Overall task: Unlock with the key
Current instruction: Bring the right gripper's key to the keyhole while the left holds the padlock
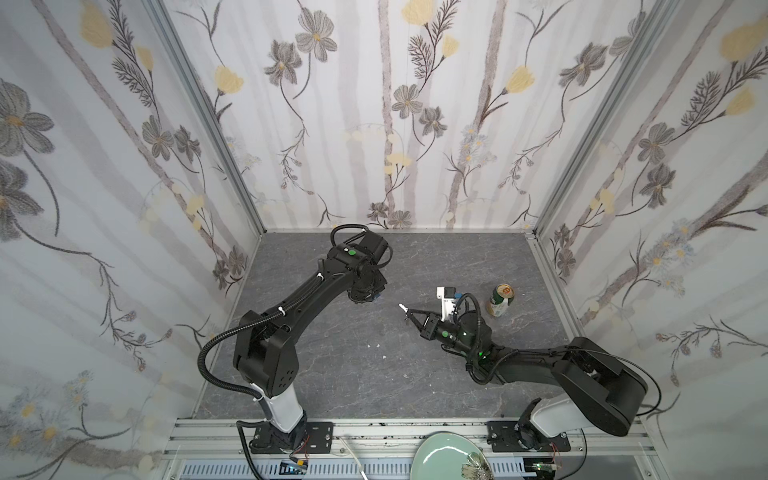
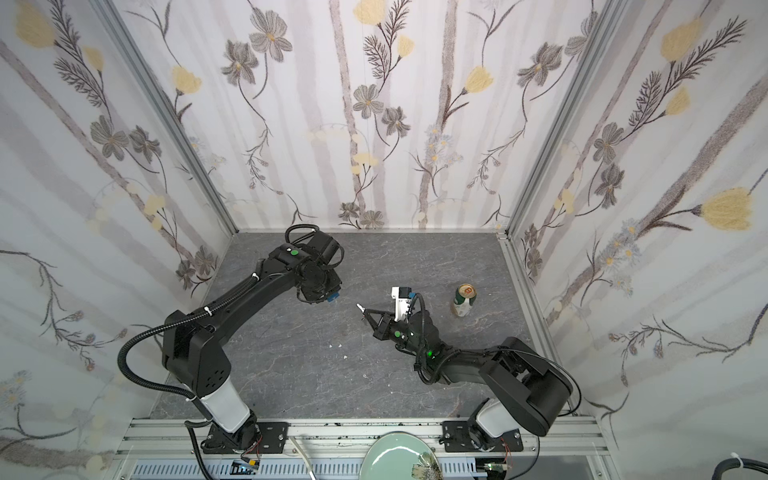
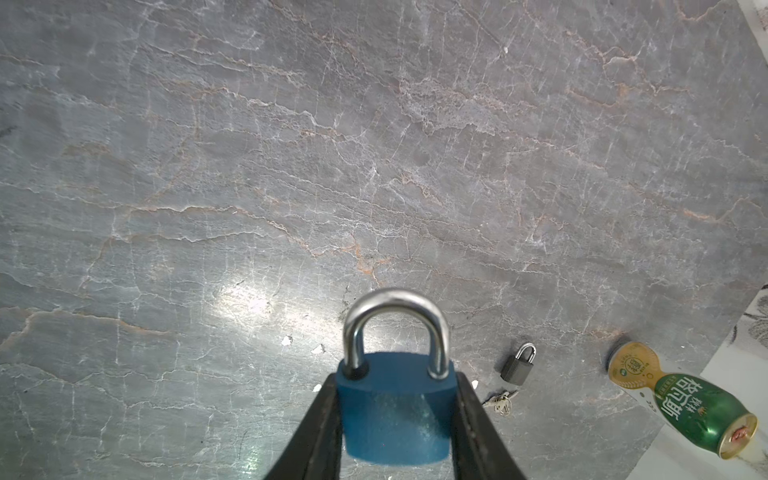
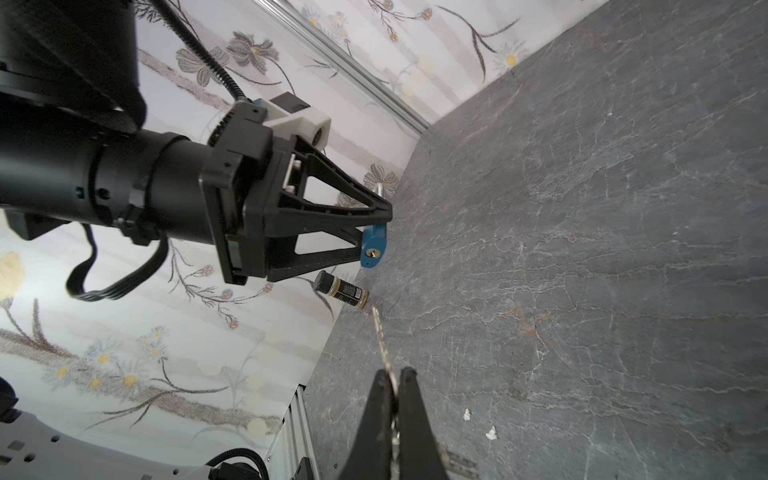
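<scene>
My left gripper [image 3: 397, 379] is shut on a blue padlock [image 3: 395, 411], gripping the sides of its body, and its steel shackle [image 3: 395, 316] is closed. The right wrist view shows the padlock [image 4: 374, 245] held above the table. Its brass keyhole [image 4: 372, 252] faces my right gripper [image 4: 392, 374]. That gripper is shut on a silver key [image 4: 380, 336], whose blade points toward the padlock with a gap between them. In both top views the key [image 1: 402, 307] [image 2: 360, 307] sticks out of the right gripper [image 1: 409, 312], to the right of the left wrist, where a bit of blue [image 1: 377, 296] shows.
A green drink can [image 1: 500, 300] [image 3: 681, 399] stands to the right of the right wrist. In the left wrist view, a small dark padlock [image 3: 517, 365] and a bunch of keys [image 3: 500, 401] lie on the grey table. A small jar [image 4: 341, 289] stands by the left wall, and a green plate [image 1: 451, 457] sits beyond the front rail.
</scene>
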Action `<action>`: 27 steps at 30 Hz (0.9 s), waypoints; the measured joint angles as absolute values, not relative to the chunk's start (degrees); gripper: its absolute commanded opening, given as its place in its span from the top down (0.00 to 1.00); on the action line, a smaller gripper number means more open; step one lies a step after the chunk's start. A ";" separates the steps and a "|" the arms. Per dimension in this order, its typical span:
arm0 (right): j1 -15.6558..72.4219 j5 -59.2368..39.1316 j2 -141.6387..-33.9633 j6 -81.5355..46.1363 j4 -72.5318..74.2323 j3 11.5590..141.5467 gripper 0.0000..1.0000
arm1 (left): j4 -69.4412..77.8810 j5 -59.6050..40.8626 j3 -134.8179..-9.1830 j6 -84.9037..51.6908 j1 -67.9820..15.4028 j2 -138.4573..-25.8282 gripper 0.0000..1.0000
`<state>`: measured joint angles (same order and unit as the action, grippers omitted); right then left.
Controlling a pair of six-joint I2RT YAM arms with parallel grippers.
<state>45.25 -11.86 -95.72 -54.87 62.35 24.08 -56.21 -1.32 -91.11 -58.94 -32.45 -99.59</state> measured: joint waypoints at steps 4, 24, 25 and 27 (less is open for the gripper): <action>45.78 -11.86 -100.29 -57.23 64.14 26.02 1.00 | -56.47 -1.26 -91.13 -59.88 -32.45 -99.81 0.76; 46.02 -11.46 -109.49 -65.10 69.49 31.40 1.00 | -53.56 -2.68 -89.32 -63.92 -32.36 -99.61 0.76; 46.13 -11.53 -109.84 -65.21 69.63 31.73 1.00 | -53.45 -2.83 -89.23 -64.12 -32.38 -99.59 0.76; 46.17 -11.64 -110.54 -65.56 69.67 32.38 1.00 | -53.30 -3.01 -89.06 -64.53 -32.40 -99.46 0.76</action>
